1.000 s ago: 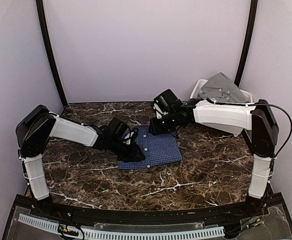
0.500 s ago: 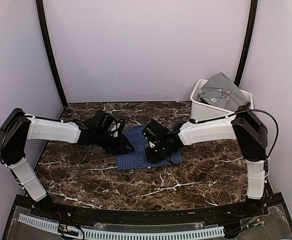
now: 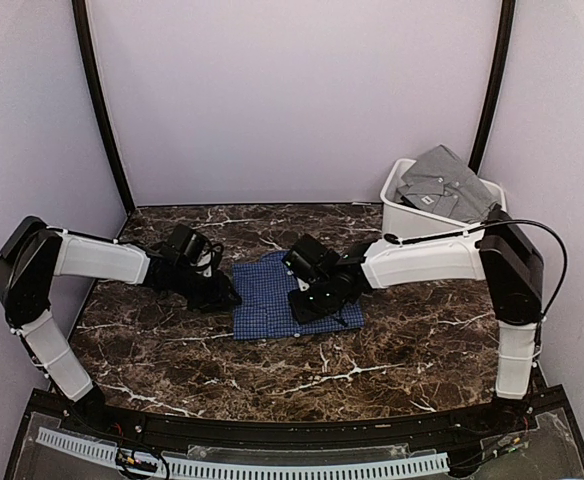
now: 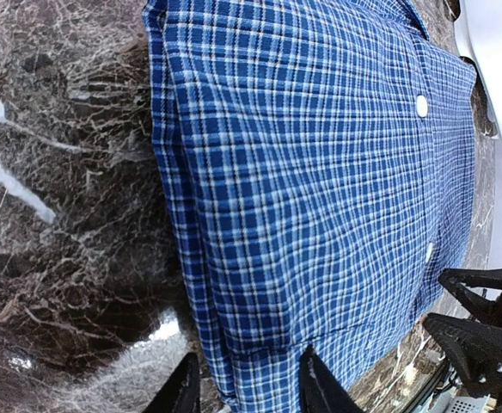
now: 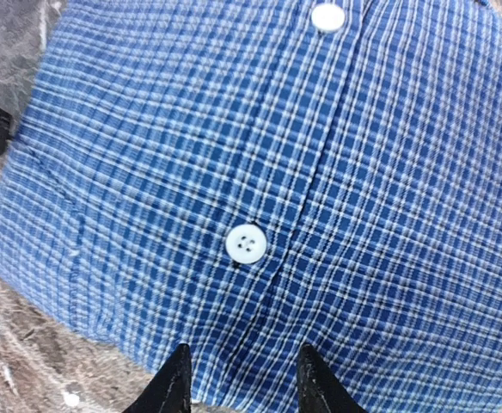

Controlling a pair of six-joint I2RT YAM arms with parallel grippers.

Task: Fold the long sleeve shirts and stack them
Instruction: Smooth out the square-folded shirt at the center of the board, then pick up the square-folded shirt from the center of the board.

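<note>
Top external view: the folded navy-blue checked shirt [image 3: 267, 310] lay flat near the middle of the marble table [image 3: 392, 350], and the grey shirt [image 3: 444, 178] sat heaped in the white bin [image 3: 400, 218] at the far right corner. The left arm reached low across the table, with the left gripper [image 3: 224, 296] just beside the shirt's left edge. The right arm stretched leftward, bent at the elbow, with the right gripper [image 3: 307, 306] down over the shirt's right half. Left wrist view: the left gripper [image 4: 247, 391] had its fingers [image 4: 182, 394] spread apart at the shirt's folded edge [image 4: 320, 189], clamping nothing, with dark table [image 4: 53, 215] alongside. Right wrist view: the right gripper [image 5: 244, 383] stood with its jaws parted above the button placket, a white button [image 5: 246, 243] just ahead of it, and no cloth was pinched.
</note>
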